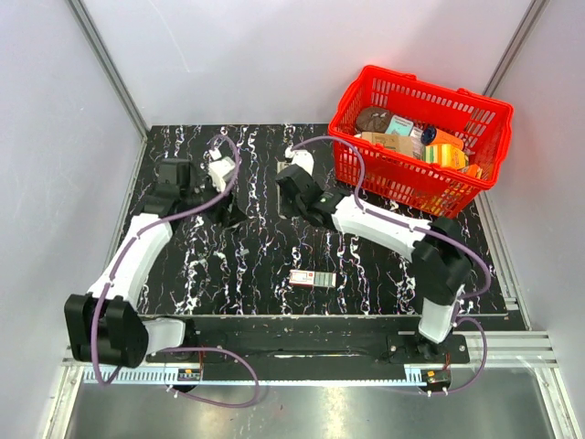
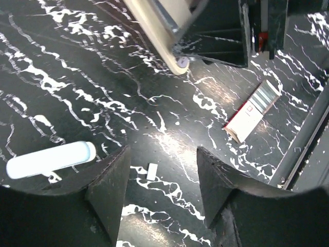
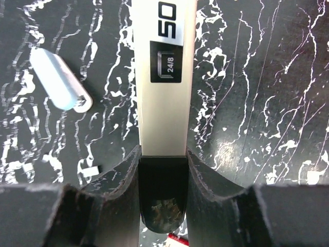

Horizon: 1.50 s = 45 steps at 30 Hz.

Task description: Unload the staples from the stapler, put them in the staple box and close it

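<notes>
A light-blue object (image 2: 50, 160) lies flat on the black marbled table, just left of my left gripper's fingers. It also shows in the right wrist view (image 3: 60, 80), up left of the slim black-and-silver stapler. My left gripper (image 2: 162, 154) is open and empty, hovering low over the table (image 1: 230, 215). My right gripper (image 3: 163, 152) is shut on the black end of the slim black-and-silver stapler (image 3: 164, 77), which is marked "50" and "24/8" and reaches away from the fingers. In the top view the right gripper (image 1: 291, 187) is at the table's far middle.
A small white piece (image 2: 152, 171) lies on the table between my left fingers; it also shows in the right wrist view (image 3: 90, 170). A red-and-white box (image 1: 312, 278) lies near the front middle. A red basket (image 1: 402, 178) of groceries stands at the back right.
</notes>
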Each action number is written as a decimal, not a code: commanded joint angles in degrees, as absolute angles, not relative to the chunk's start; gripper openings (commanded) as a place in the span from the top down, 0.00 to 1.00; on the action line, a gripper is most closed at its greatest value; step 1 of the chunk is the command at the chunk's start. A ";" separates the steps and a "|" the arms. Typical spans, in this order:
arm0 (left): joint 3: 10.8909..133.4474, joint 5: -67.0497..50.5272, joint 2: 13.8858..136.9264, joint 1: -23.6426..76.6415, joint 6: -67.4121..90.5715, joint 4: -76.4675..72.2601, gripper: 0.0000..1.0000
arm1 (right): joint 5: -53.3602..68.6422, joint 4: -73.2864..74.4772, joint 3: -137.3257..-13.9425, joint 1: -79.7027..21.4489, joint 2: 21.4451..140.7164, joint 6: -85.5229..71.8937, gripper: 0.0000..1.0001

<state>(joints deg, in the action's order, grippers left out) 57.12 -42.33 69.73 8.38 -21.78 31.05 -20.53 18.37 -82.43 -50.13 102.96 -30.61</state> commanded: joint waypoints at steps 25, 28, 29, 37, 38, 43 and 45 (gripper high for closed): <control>62.58 -45.88 65.48 -4.92 -30.06 45.97 0.31 | -14.51 53.79 -143.53 -37.09 148.62 -23.90 0.94; 61.96 -44.56 65.22 -4.92 -30.32 45.97 0.31 | -13.98 53.70 -142.03 -36.91 147.75 -24.08 0.66; 61.79 -44.13 65.21 -4.92 -30.24 45.97 0.30 | -13.71 53.70 -141.42 -37.00 147.14 -24.26 0.56; 61.00 -37.98 64.60 -4.92 -33.39 48.07 0.28 | -12.04 53.35 -138.35 -36.91 140.28 -24.52 0.30; 60.91 -36.92 64.60 -4.92 -34.18 48.34 0.28 | -11.87 53.44 -137.03 -37.00 139.23 -24.70 0.30; 58.10 -31.04 63.02 -4.83 -39.19 48.60 0.27 | -12.83 48.80 -122.83 -37.18 128.17 -25.40 0.24; 56.61 -28.22 62.41 -4.92 -41.56 48.52 0.27 | -12.31 41.35 -112.12 -37.35 120.88 -25.66 0.22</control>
<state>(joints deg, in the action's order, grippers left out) 58.72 -34.85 64.86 -4.60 -35.51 48.47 -12.49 50.68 -124.70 -37.01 136.09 -24.69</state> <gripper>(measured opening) 0.726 0.765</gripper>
